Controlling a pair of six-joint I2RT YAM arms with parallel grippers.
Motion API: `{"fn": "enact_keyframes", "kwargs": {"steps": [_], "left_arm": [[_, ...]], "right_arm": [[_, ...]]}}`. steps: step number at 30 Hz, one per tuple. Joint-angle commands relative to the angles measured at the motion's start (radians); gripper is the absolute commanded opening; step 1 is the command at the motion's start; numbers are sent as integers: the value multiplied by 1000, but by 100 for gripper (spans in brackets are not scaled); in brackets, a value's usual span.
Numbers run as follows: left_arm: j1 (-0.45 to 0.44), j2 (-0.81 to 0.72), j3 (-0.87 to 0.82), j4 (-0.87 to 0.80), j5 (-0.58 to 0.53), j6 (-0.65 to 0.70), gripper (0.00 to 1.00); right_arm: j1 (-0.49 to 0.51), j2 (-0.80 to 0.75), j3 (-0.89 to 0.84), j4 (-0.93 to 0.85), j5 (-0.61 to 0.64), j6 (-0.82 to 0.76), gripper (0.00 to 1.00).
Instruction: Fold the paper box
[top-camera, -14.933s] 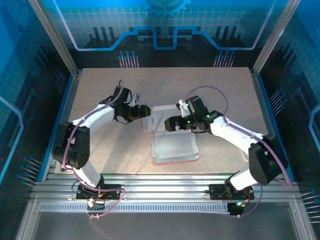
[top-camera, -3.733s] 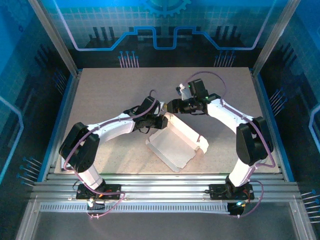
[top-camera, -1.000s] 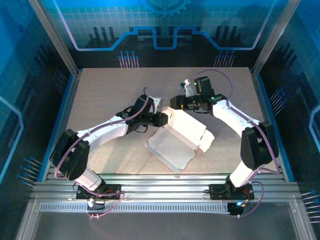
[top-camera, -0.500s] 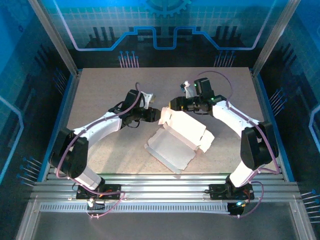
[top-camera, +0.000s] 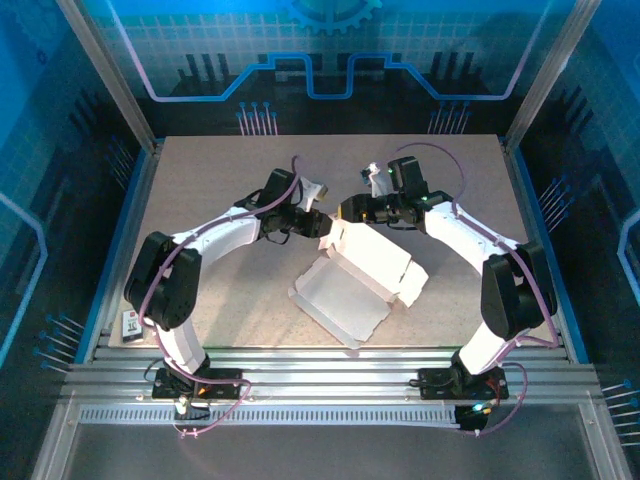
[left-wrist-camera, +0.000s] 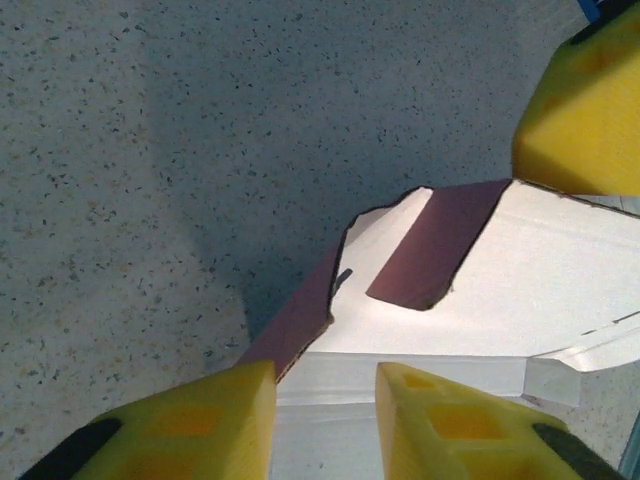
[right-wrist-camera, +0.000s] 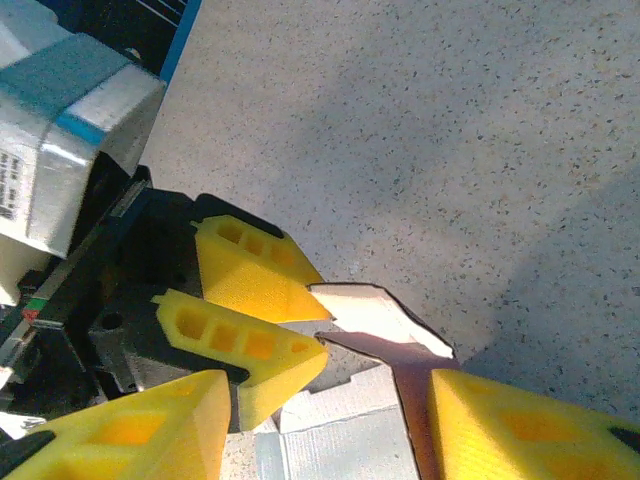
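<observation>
The paper box (top-camera: 345, 300) lies near the middle of the tabletop (top-camera: 200, 180), turned at an angle. One pale panel is flat and the far part is raised, with a pink flap (left-wrist-camera: 430, 250) at its far corner. Both arms work on this same corner. The left gripper (left-wrist-camera: 325, 400) has its jaws only a little apart, with the cardboard edge in the gap; whether they really clamp it, I cannot tell. The right gripper (right-wrist-camera: 330, 400) has its jaws wider apart, astride the corner, and a firm hold is also not sure.

The main danger, I think, is the closeness. The left arm's yellow fingers (right-wrist-camera: 250, 275) are just beside the right one's, so a small move may knock them together. If the arms pull in different directions, the thin flap may tear or take a wrong crease. Nothing presses on the flat panel, so the box may slide.

A small dark card (top-camera: 133, 322) lies well apart, by the left arm's base, and blocks nothing.
</observation>
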Motion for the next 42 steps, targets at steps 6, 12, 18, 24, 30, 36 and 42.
{"fn": "enact_keyframes", "kwargs": {"steps": [6, 12, 18, 24, 30, 36, 42], "left_arm": [[-34, -18, -23, 8, -56, 24, 22], [-46, -7, -52, 42, -73, 6, 20], [-47, 8, -45, 39, -119, 10, 25], [-48, 4, -48, 57, -123, 1, 13], [-76, -45, -123, 126, -179, -19, 5], [-134, -107, -239, 254, -302, -45, 9], [-162, -135, -279, 300, -357, -32, 12]], "right_arm": [[2, -9, -4, -3, -7, 8, 55], [4, -13, 0, -24, -6, -2, 55], [6, -19, -3, -31, -1, -1, 55], [7, -17, -1, -37, 7, -5, 55], [7, -17, 31, -47, -1, 11, 55], [-6, -9, 40, -60, -36, 26, 55], [-45, -17, 71, -88, -18, 18, 55]]}}
